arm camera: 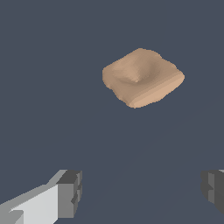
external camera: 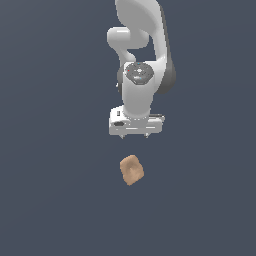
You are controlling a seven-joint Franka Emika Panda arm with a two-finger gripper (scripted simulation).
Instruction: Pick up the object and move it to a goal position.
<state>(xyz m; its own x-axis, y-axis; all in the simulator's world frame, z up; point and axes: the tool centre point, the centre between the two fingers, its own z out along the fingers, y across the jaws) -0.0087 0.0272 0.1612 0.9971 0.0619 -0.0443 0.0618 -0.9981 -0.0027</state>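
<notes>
In the wrist view, nearest to us, we see the tool spread wide: one pale finger with a dark grey pad on one side of the frame, and the dark pad of the other finger at the opposite edge. Between them lies only bare slate-blue counter. The fingers hold nothing and touch nothing.

Beyond the fingertips, the object, a tan, peach-brown lumpy block with rounded corners, rests flat on the counter, a shallow dent showing in its upper face. It lies clear of both pads, ahead of the open gap rather than inside it.

From the exterior view, we see the same block alone on the counter, turned at an angle so that one corner points toward the camera. It sits below the tool in the frame and well apart from it, roughly in line with the tool's middle. Only two small stubs of the fingers show under the white hand body here, so this view alone does not tell us their spread.

Farthest back, the white Panda arm rises behind the hand, its wrist joint topped by a grey disc, and runs out of the frame at the top.
</notes>
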